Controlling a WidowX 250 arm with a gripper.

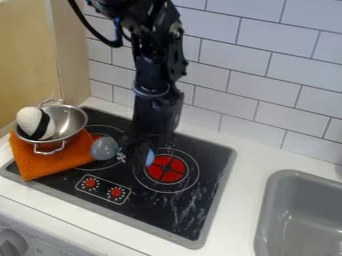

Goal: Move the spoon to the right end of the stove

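Hanging down from the top edge, the black arm has its gripper [137, 156] low over the middle of the black stove [177, 212]; whether it is open or closed I cannot tell. The spoon [105, 148] shows its round grey bowl just left of the gripper, by the right edge of an orange cloth [50, 163], so it is not at the stove's right end. A small pale blue piece [149, 158] shows on the gripper's other side, beside the red burner [167, 168]; I cannot tell whether it belongs to the spoon.

The cloth lies across the left part of the stove, with a two-handled metal pot [68, 121] on it. In the pot sits a rounded white and black thing [36, 123]. Two red knobs [103, 188] are near the stove's front edge. The stove is set in the white table [234, 200], with a grey sink [300, 220] well to its right and white tiles [264, 90] behind.
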